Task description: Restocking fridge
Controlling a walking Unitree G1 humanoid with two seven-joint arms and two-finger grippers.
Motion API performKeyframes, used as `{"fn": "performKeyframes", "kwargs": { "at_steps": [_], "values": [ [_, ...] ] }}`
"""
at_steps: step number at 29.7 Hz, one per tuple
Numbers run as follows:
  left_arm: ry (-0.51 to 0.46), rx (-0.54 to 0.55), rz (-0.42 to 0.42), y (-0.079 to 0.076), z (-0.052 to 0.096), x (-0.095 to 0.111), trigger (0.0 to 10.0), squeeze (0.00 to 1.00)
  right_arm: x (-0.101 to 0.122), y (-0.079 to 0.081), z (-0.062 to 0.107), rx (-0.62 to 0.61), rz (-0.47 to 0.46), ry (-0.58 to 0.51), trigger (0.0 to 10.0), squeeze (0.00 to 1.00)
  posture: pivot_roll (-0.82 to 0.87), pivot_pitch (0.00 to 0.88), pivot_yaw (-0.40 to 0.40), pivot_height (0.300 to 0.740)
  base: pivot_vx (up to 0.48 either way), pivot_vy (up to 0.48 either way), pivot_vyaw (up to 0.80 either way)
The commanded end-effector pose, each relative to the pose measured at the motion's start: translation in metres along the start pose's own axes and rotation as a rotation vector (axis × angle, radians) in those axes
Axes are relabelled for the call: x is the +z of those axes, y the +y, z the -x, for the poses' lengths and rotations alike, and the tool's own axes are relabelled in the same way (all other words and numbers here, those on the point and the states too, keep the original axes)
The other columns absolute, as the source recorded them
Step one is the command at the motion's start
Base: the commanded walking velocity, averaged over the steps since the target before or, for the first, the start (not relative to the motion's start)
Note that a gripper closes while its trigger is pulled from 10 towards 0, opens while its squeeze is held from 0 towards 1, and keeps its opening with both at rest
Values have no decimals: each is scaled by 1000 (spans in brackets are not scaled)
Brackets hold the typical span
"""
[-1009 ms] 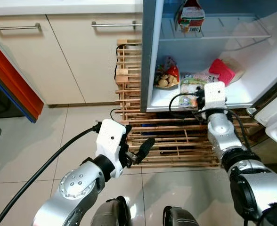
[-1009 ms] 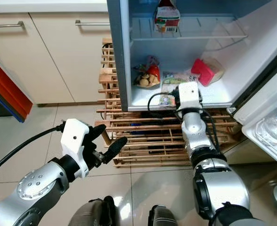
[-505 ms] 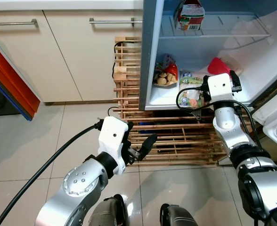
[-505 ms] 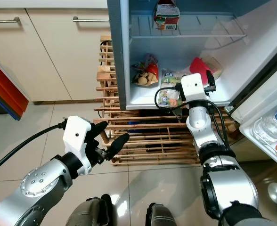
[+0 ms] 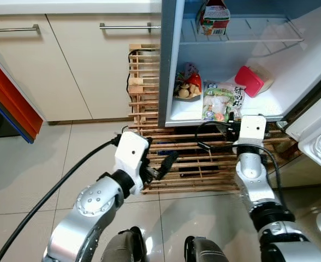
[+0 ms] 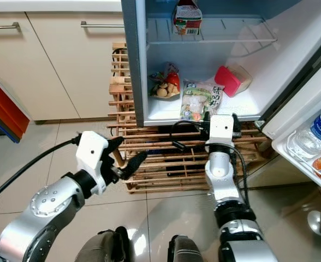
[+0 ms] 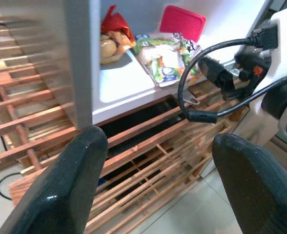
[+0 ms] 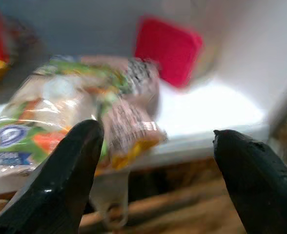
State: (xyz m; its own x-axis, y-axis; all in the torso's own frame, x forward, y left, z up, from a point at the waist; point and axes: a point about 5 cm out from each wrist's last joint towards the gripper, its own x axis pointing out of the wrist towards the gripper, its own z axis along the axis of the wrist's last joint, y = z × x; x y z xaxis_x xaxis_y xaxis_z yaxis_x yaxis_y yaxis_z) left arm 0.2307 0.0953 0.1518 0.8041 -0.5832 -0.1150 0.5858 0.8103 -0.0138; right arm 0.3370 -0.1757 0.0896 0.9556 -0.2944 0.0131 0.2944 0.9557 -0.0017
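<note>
Open fridge (image 5: pixel 171 65) ahead, standing on a slatted wooden rack (image 5: pixel 204 164), with cabinets (image 5: pixel 67 65) to its left.

On the fridge's lower shelf (image 5: pixel 185 112) a bag of small produce (image 5: pixel 186 87) lies at the left, a vegetable packet (image 5: pixel 220 101) in the middle reaching the front edge, and a lidded box (image 5: pixel 249 80) at the right, further back. A carton (image 5: pixel 212 16) stands on the wire shelf (image 5: pixel 242 35) above. The right gripper (image 8: pixel 153 161) sits just before the shelf edge, below the packet; the left gripper (image 5: pixel 163 166) hangs over the rack, left of it. Door bins (image 6: pixel 313 147) lie at far right.
</note>
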Motion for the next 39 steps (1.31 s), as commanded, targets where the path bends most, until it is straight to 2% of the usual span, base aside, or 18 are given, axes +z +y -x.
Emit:
{"fn": "performKeyframes", "kwargs": {
  "at_steps": [1,5,11,12,14,18,21,22,23,25,27,29,31,33,34,36,38,39],
  "values": [
    [2,13,-1,1,1,-2,10000,0,-3,-3,-2,-39,-66,51,10000,0,4,147,-24,740,0,0,0],
    [-10,12,14,-5,3,0,10000,0,-2,13,-3,18,-120,105,10000,0,14,166,-29,740,0,0,0],
    [-5,5,27,-10,6,-3,10000,0,-4,17,-15,55,-172,217,10000,0,20,191,-27,740,0,0,0],
    [-4,4,31,-11,6,-2,10000,0,2,18,-21,86,-140,212,10000,0,25,198,-25,740,0,0,0],
    [-4,4,32,-11,6,-2,10000,0,4,18,-23,96,-129,210,10000,0,25,198,-25,740,0,0,0],
    [0,4,35,-12,10,-1,10000,0,11,17,-29,127,-39,181,10000,0,35,217,-18,740,0,0,0],
    [10,7,38,-12,12,-3,10000,0,25,20,-34,192,121,83,10000,0,38,223,-15,740,0,0,0],
    [10,7,38,-12,12,-3,10000,0,25,20,-34,192,121,83,10000,0,38,223,-15,740,0,0,0],
    [13,8,38,-12,11,-3,10000,0,34,23,-37,216,178,15,10000,0,29,219,-12,740,0,0,0],
    [13,8,38,-11,9,-3,10000,0,37,25,-38,225,186,-3,10000,0,26,216,-10,740,0,0,0],
    [6,1,38,-11,4,-2,10000,0,43,29,-38,257,264,-61,10000,0,14,207,-2,740,0,0,0],
    [3,-1,39,-11,3,-2,10000,0,43,30,-38,268,283,-63,10000,0,14,207,-2,740,0,0,0],
    [2,-5,40,-11,1,-2,10000,0,42,29,-39,265,309,-61,10000,0,10,203,0,740,0,0,0],
    [0,-12,39,-12,-1,-1,10000,0,39,19,-41,230,445,-68,10000,0,15,196,0,740,0,0,0],
    [0,-12,39,-12,-1,-1,10000,0,39,19,-41,230,445,-68,10000,0,15,196,0,740,0,0,0],
    [0,-14,38,-12,-1,-1,10000,0,45,12,-44,199,513,-111,10000,0,16,190,-2,740,0,0,0],
    [-1,-13,37,-12,-1,-1,10000,0,49,11,-46,192,492,-130,10000,0,17,181,-9,740,0,0,0],
    [-5,-8,34,-10,-2,-1,10000,0,54,9,-45,171,429,-163,10000,0,13,165,-19,740,0,0,0]
  ]
}}
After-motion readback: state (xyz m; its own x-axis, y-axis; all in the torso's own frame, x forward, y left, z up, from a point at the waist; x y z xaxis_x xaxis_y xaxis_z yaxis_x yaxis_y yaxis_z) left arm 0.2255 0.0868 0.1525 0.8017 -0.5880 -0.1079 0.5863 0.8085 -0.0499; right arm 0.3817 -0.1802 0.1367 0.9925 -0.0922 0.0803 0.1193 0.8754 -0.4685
